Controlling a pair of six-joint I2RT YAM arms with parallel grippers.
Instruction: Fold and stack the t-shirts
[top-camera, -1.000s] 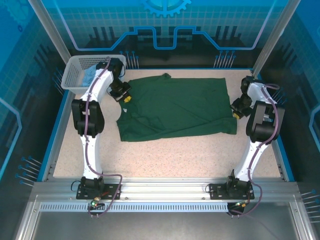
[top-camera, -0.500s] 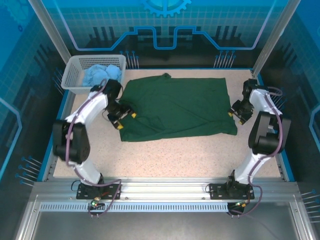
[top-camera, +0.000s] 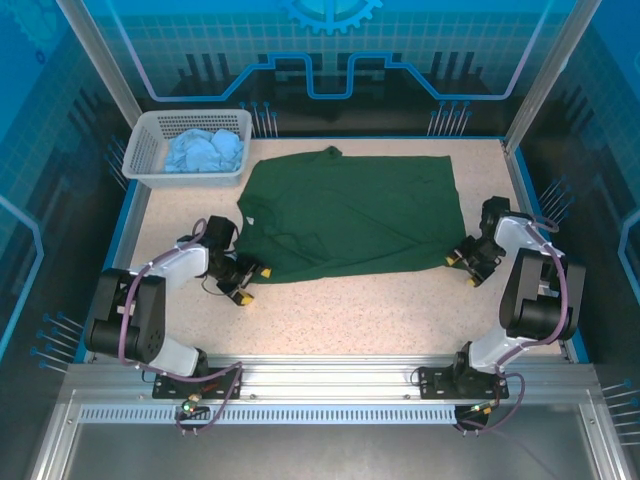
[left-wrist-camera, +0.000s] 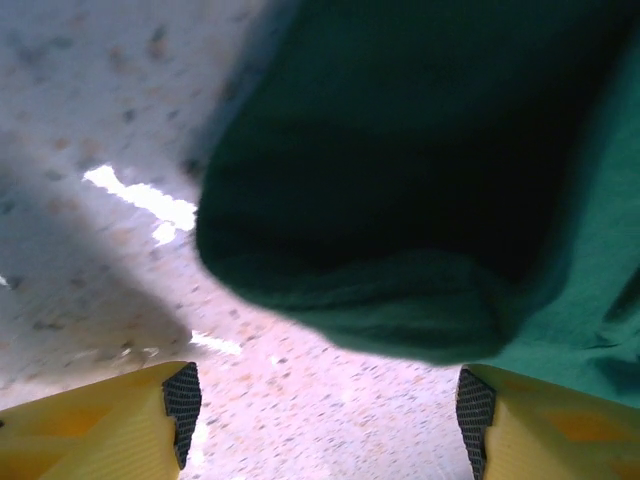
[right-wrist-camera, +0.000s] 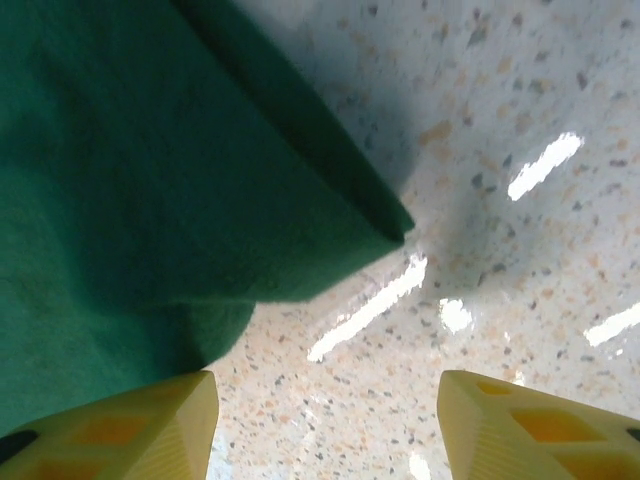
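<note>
The green shirt (top-camera: 350, 215) lies spread flat across the middle of the bench (top-camera: 350, 315), its long side running left to right, with a small tab of cloth sticking out at its far edge. The blue shirt (top-camera: 205, 152) sits crumpled in the white basket (top-camera: 140, 160) at the far left corner, near the green shirt's far left corner.

The left gripper (top-camera: 252, 284) is low at the green shirt's near left corner. Its yellow fingers (left-wrist-camera: 100, 430) stand apart with bare bench between them. In the left wrist view a rounded fold of green cloth lies just ahead of the fingertips, unclamped.

The right gripper (top-camera: 462, 270) is low at the near right corner, its jaws also apart and empty. In the right wrist view the shirt's pointed corner lies just ahead on the speckled bench.
</note>
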